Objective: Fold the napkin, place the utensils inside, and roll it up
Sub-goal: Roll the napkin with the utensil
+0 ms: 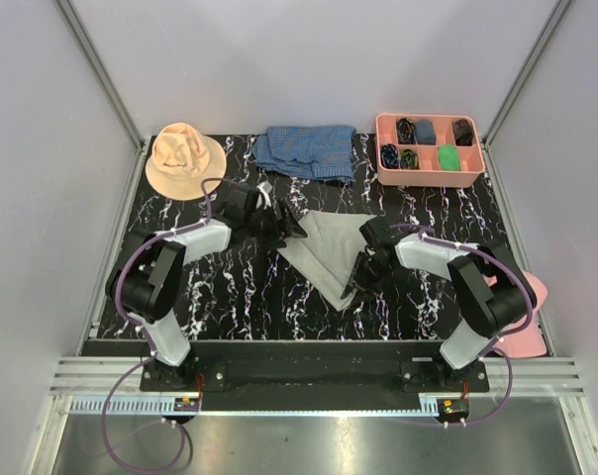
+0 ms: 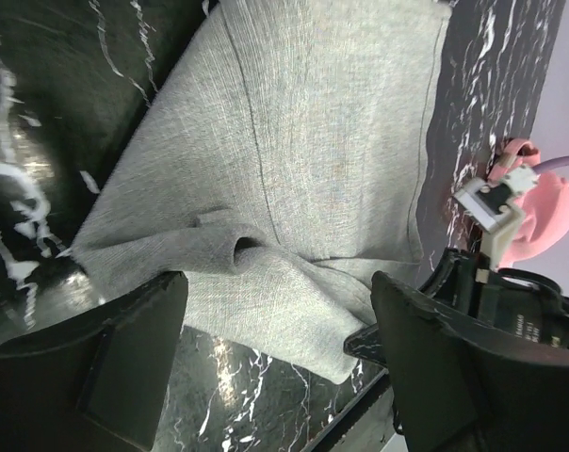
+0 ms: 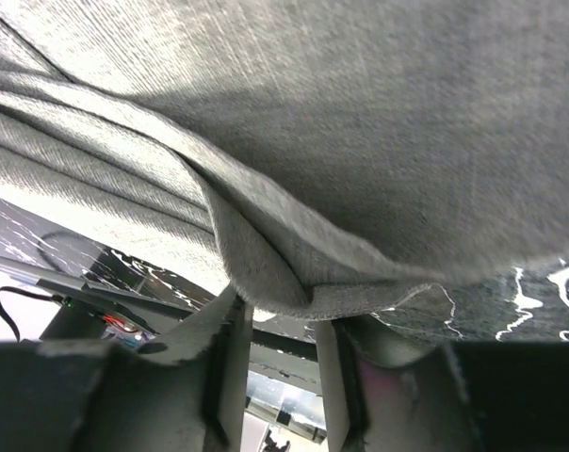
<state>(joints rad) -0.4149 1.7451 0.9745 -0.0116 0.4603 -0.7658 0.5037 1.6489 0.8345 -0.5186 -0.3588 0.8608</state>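
Observation:
The light-grey napkin [image 1: 326, 245] lies partly folded and rumpled in the middle of the black marble table [image 1: 230, 287]. My left gripper [image 1: 287, 226] is at its far left corner, open wide, with a napkin [image 2: 294, 169] corner lying between the spread fingers [image 2: 124, 358]. My right gripper [image 1: 361, 275] is at the napkin's near right edge. Its jaws are nearly closed on a bunched fold of the napkin [image 3: 266, 282], down close to the table. No utensils show in any view.
An orange hat [image 1: 185, 158] sits at the back left, a blue checked cloth [image 1: 307, 150] at the back middle, and a pink tray [image 1: 382, 139] of small dark items at the back right. A pink hat [image 1: 525, 315] lies by the right arm.

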